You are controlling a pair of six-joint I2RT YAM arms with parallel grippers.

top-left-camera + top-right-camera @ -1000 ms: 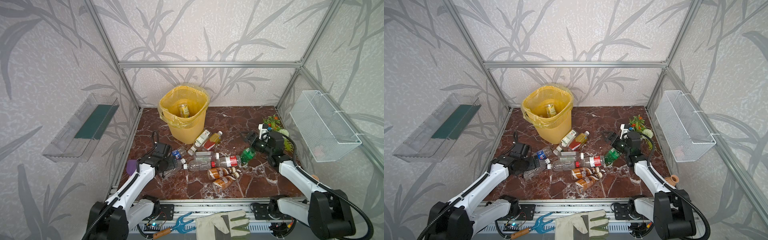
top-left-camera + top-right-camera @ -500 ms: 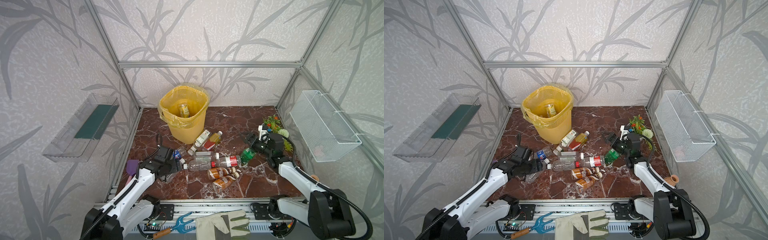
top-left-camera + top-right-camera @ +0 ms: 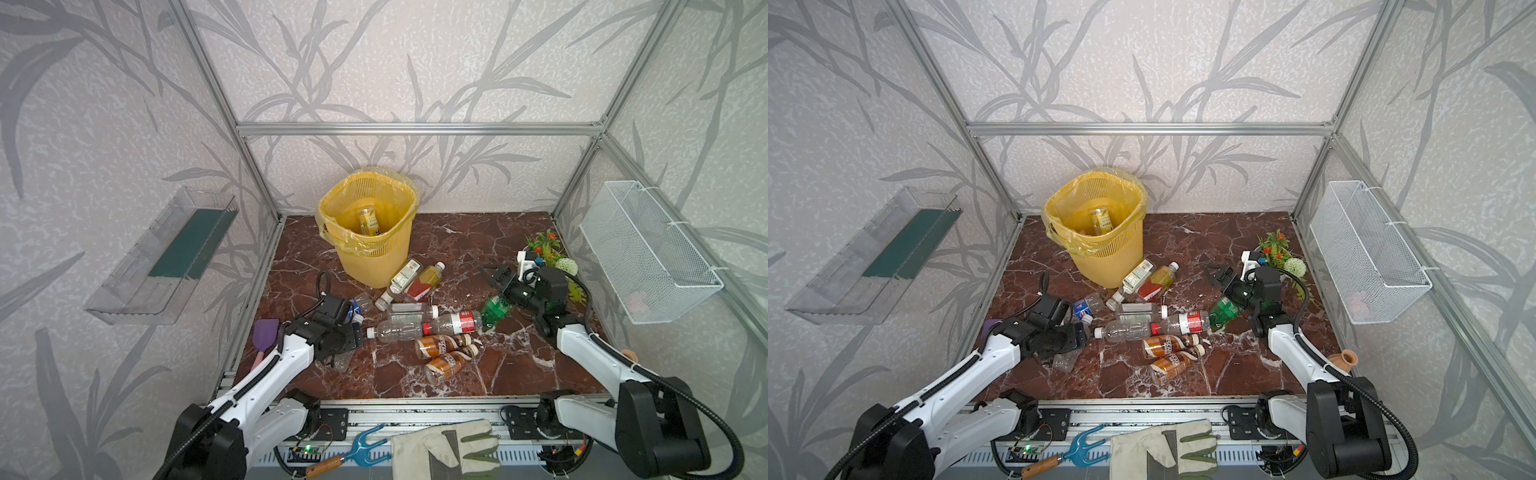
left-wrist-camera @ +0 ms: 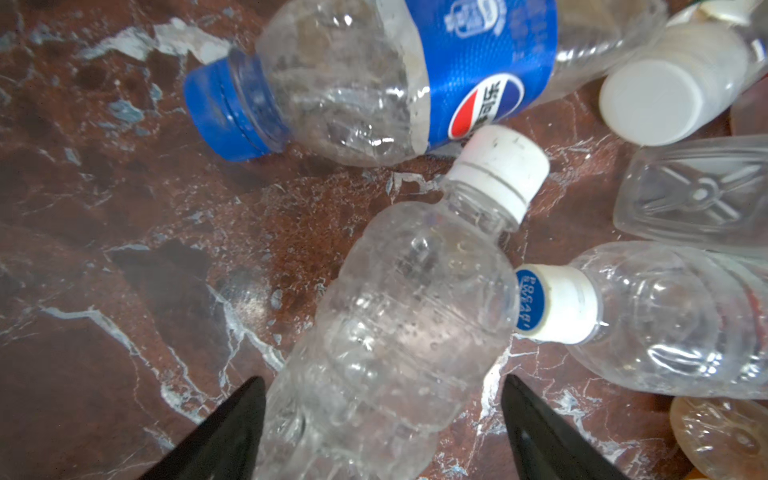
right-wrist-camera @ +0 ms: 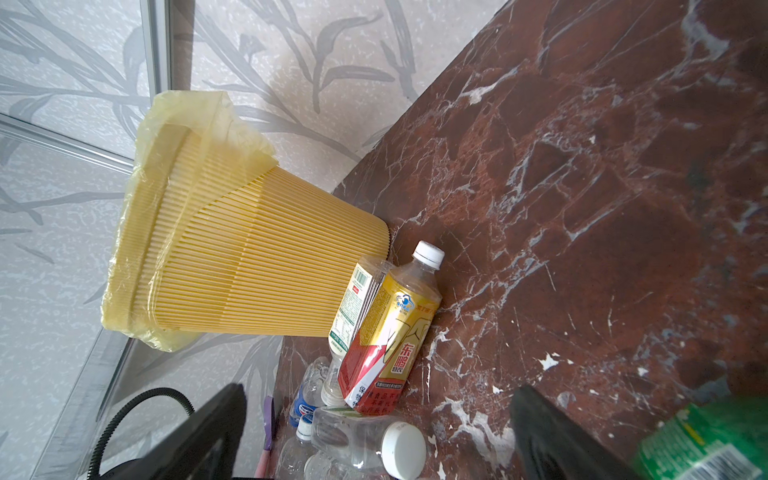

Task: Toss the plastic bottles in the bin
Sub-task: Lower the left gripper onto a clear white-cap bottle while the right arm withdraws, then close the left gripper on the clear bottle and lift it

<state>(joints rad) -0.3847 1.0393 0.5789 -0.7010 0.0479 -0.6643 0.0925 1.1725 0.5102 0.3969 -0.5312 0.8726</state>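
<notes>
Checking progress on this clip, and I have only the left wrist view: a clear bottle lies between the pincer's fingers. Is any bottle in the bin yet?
Observer: Yes, one yellow-labelled bottle sits inside the bin.
Operator: What about the right pincer?
Observer: It hangs open and empty, to the right of the scattered bottles.
Operator: Is anything close to it?
Observer: A green bottle lies on the table beside that arm's wrist.
</notes>
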